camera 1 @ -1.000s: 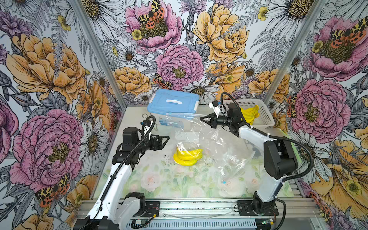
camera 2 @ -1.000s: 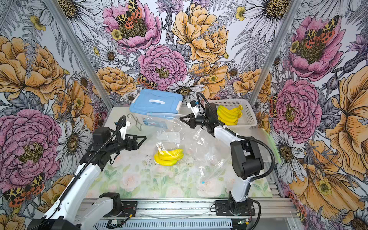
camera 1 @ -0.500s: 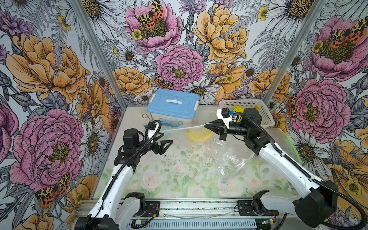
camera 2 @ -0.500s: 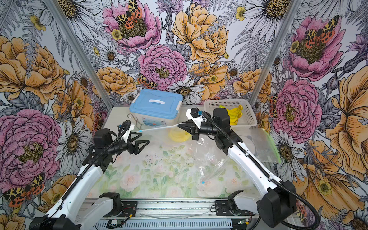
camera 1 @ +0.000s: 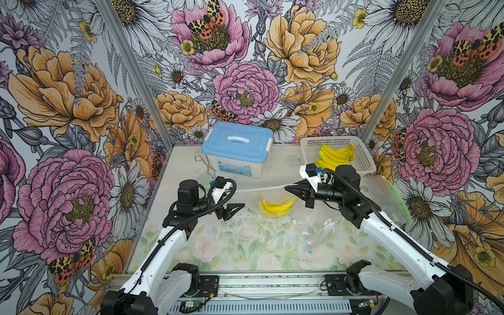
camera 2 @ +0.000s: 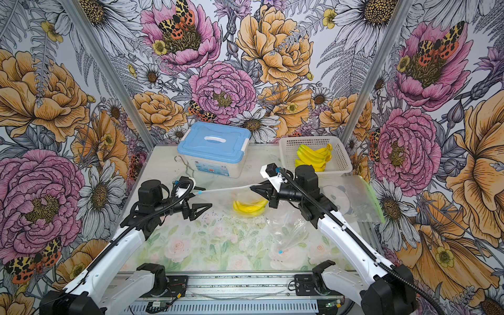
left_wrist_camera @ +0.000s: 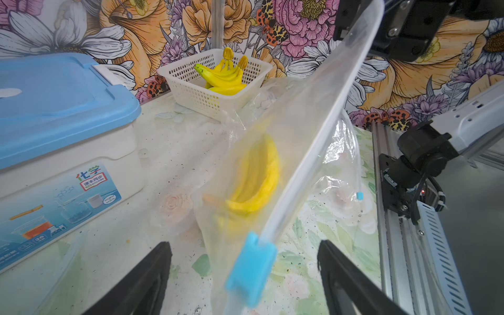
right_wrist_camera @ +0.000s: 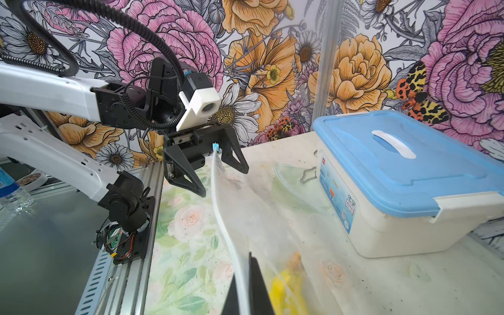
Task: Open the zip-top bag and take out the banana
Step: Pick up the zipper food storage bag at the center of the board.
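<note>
Clear plastic zip-top bag [left_wrist_camera: 300, 136] hangs above table [camera 1: 218, 245], zip strip [camera 1: 259, 189] running level between grippers. Right gripper [camera 1: 289, 188] clamped tight on one end of strip. Left gripper [right_wrist_camera: 225, 183] spread wide, gripping nothing; we see blue slider [left_wrist_camera: 252, 268] between its fingers, touching neither. Banana [camera 1: 276, 207] inside bag, blurred, low in pouch, nearer right gripper. We note blue-lidded box [camera 1: 237, 141] and basket [camera 1: 362, 161] with bananas at back.

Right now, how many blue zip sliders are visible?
2: one slider on the lifted bag, between the left gripper's jaws; one on the crumpled bag on the table. Others may be hidden.
</note>
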Motion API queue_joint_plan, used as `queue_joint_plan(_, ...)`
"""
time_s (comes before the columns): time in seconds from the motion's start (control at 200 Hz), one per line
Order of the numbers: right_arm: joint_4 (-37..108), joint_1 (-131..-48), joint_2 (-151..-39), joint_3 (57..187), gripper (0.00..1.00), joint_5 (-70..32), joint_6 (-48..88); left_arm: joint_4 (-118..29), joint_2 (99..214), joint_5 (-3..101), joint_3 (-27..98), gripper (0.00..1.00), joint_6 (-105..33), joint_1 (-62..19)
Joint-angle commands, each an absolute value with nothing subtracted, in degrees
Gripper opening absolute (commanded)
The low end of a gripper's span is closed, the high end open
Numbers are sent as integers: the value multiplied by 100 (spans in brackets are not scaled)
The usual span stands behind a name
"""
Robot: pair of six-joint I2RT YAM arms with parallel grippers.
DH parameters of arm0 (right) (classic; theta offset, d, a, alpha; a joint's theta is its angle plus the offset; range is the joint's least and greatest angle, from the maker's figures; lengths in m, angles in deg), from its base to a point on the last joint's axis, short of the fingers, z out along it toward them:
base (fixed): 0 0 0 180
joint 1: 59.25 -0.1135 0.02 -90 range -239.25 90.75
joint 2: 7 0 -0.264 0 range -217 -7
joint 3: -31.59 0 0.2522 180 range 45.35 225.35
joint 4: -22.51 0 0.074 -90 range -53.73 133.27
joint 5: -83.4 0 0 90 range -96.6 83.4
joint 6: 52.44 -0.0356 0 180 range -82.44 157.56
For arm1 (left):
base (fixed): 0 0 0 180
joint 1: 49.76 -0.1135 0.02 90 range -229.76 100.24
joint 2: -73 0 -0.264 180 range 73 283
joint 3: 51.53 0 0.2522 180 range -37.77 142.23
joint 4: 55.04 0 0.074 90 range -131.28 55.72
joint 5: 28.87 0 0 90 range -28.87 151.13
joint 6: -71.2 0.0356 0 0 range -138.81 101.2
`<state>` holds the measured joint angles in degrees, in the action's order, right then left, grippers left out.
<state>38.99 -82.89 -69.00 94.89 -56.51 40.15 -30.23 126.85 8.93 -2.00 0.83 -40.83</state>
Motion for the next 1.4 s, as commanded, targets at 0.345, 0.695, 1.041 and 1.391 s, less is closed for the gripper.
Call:
queue_joint_plan(0.345, 3820, -8264, -6867, 9517, 0, -5369, 3818, -2363, 12453, 1166, 235, 50, 858, -3996)
queue_joint_plan(0.695, 3820, -8263, -7019, 9636, 0, -5369, 3813, -1936, 12407, 1226, 539, 33, 1117, -4067)
queue_joint_plan(1.041, 3760, -8263, -7106, 9658, 0, -5372, 3793, -1085, 12240, 1492, 590, 19, 1683, -4057)
queue_joint_plan(1.391, 3715, -8263, -7153, 9690, 0, -5386, 3755, -913, 12222, 1566, 663, 18, 1757, -4034)
